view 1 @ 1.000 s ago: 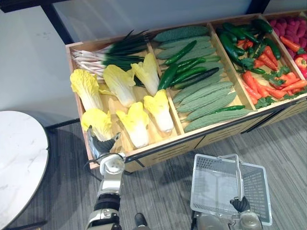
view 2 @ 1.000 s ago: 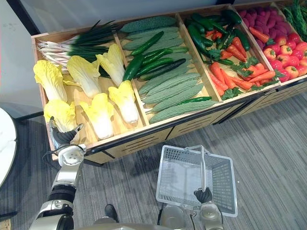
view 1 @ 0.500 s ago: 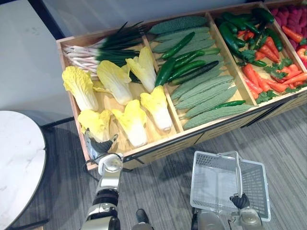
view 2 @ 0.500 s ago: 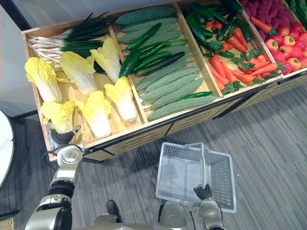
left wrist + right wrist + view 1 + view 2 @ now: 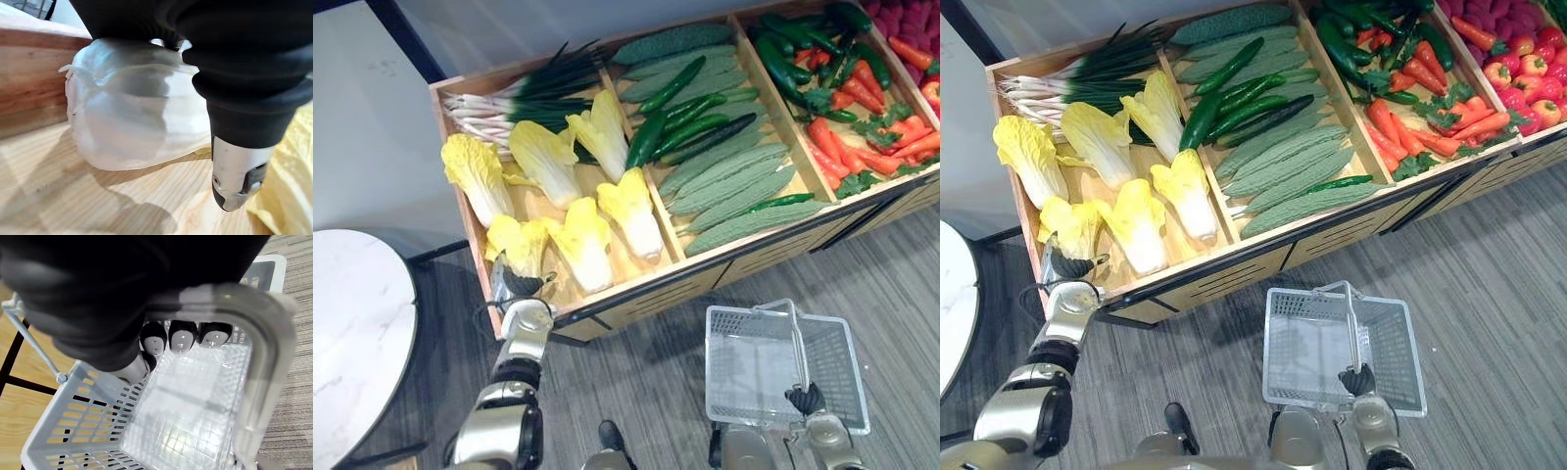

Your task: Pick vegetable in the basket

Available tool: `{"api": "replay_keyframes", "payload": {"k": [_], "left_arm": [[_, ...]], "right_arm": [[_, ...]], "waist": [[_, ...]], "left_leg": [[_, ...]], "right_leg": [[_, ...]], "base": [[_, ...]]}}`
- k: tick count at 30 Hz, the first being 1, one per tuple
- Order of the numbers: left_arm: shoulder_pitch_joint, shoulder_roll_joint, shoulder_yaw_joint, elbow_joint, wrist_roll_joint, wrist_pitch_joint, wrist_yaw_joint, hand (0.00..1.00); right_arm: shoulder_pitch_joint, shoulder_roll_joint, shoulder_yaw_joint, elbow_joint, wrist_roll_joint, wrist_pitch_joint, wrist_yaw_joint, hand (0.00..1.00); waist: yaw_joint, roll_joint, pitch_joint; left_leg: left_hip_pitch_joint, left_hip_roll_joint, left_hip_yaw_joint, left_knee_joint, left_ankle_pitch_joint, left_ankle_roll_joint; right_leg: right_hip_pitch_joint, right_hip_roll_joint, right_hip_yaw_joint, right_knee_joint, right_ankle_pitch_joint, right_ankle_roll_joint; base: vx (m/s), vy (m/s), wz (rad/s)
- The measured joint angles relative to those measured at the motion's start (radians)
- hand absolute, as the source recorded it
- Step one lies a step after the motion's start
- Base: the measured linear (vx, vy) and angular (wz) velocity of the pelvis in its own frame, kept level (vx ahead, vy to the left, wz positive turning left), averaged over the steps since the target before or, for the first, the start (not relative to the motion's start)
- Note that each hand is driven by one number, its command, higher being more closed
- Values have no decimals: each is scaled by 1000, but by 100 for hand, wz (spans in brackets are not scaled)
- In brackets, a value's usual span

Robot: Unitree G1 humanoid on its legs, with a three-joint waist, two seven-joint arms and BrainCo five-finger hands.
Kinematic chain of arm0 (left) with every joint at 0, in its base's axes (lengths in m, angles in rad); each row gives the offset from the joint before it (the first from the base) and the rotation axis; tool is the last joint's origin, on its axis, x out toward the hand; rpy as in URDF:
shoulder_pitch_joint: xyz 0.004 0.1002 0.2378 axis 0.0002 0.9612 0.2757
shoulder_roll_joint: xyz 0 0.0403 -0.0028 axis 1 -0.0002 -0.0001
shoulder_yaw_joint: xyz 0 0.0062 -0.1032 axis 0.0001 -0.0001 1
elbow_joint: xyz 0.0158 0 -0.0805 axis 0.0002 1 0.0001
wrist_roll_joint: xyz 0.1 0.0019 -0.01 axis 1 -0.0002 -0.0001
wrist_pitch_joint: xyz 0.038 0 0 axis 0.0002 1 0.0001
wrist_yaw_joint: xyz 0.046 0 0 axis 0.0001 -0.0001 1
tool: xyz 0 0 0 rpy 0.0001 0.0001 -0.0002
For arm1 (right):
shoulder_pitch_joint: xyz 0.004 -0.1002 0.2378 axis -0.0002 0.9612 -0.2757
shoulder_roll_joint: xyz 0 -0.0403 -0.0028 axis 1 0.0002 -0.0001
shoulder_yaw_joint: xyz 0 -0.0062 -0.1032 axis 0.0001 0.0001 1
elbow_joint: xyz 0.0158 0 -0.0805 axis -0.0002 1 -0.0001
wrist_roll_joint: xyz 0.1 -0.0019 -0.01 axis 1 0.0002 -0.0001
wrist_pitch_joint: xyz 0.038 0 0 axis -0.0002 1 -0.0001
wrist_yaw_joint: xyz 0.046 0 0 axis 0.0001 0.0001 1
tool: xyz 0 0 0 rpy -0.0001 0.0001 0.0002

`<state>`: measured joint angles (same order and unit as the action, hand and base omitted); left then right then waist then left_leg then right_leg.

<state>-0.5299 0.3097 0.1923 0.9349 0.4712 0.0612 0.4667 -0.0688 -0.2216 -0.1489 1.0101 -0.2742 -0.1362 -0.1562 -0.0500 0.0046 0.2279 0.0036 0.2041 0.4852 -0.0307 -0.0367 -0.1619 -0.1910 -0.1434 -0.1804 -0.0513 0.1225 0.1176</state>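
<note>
Six pale yellow, white-stemmed napa cabbages lie in the end compartment of a long wooden display crate [image 5: 656, 302], with a bundle of green-topped spring onions [image 5: 524, 98] behind them at twelve o'clock. The nearest yellow cabbage [image 5: 519, 245] sits in the crate's seven-o'clock corner, leaves pointing away toward one o'clock. The left hand [image 5: 516, 287] comes up over the crate's front edge and meets that cabbage at its stalk end. In the left wrist view the white stalk end [image 5: 137, 112] rests on the wooden floor of the crate, pressed right against the hand's dark cover [image 5: 234, 73]. The hand has not closed on it.

Next compartment, toward three o'clock, holds dark green cucumbers [image 5: 680, 103] and bumpy grey-green bitter gourds [image 5: 734, 191]; orange carrots [image 5: 837, 162] lie beyond those.

At five o'clock of the eye views, an empty pale plastic basket [image 5: 749, 364] hangs over the grey carpet [image 5: 646, 392]. The right hand [image 5: 806, 399] carries it, dark fingertips [image 5: 182, 339] curled under the clear handle [image 5: 264, 382]. A round white table [image 5: 352, 333] stands at eight o'clock.
</note>
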Motion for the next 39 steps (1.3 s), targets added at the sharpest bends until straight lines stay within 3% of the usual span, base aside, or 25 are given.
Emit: {"api": "replay_keyframes", "payload": {"k": [2,3,11,22,25,29,32,36,39], "left_arm": [[-23,19,-24,20,69,22,-38,0],[-32,38,-37,24,102,32,-62,100],[-66,99,-108,52,204,33,-93,100],[-52,106,-129,41,160,11,-96,100],[13,60,-94,-46,79,-5,-73,100],[168,-83,-58,-241,-115,-72,25,100],[243,-148,-41,-348,-232,-106,61,100],[299,-189,-81,-456,-314,-130,70,100],[348,-225,-112,-523,-314,-145,67,100]], "right_arm": [[-8,-4,-1,9,0,0,6,100],[-11,-5,-1,13,0,0,11,100],[-23,-6,-2,18,0,-1,19,100],[-26,-7,-25,19,0,0,34,100],[-20,-7,-41,18,0,0,32,100],[7,15,-80,18,1,0,5,100],[14,23,-82,13,1,0,-11,100],[39,27,-92,-10,2,3,-12,100],[42,27,-100,-16,1,3,-13,100]], "waist": [[0,2,1],[0,1,2],[2,3,11],[0,13,22],[0,13,23],[1,13,27],[1,13,27],[-1,18,24],[0,18,23]], "left_leg": [[-1,0,0,0,0,0],[-1,-1,1,-1,0,0],[-4,-3,3,-2,0,0],[7,-12,-3,-2,0,0],[8,-19,-6,-2,-2,3],[13,-19,-36,-2,-2,3],[16,-19,-37,-2,-2,4],[19,-19,-58,4,-6,10],[21,-18,-62,18,-11,17]], "right_leg": [[0,0,0,-2,3,-1],[0,0,1,-4,5,0],[3,-1,0,-18,15,1],[21,-12,-6,-22,19,7],[24,-19,-8,-23,20,9],[56,-22,-38,-35,20,9],[60,-23,-40,-35,19,9],[78,-26,-57,-32,14,12],[81,-30,-60,-14,9,5]], "base": [[0,0,0],[0,0,0],[0,0,0],[-4,-4,2],[-6,-5,4],[7,-18,18],[0,-8,3],[-5,-16,11],[-17,-12,8]]}}
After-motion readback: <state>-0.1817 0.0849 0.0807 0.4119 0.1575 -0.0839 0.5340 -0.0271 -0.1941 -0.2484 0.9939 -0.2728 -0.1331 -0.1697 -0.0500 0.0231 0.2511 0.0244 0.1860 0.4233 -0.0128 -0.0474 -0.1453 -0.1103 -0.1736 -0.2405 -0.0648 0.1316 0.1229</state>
